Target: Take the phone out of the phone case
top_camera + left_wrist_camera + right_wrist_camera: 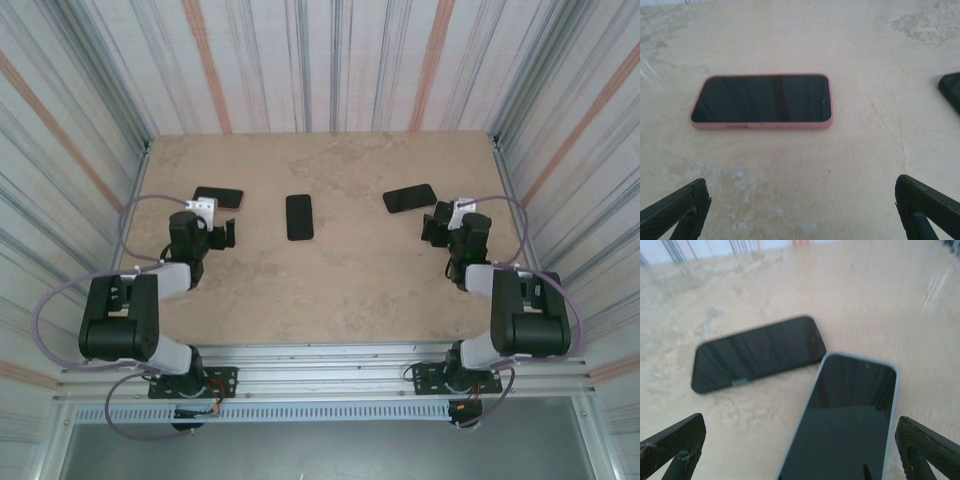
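The table (340, 290) carries several phones across its far half. The pink-cased phone (761, 100) lies at the far left, just beyond the left gripper (800, 200), with its long axis running left to right across the gap between the jaws. The left arm is much the nearer. That gripper is spread wide, holding and touching nothing. The right gripper (799, 425), likewise spread and empty, hangs over a pale-cased phone (850, 415) beside a black phone (757, 352).
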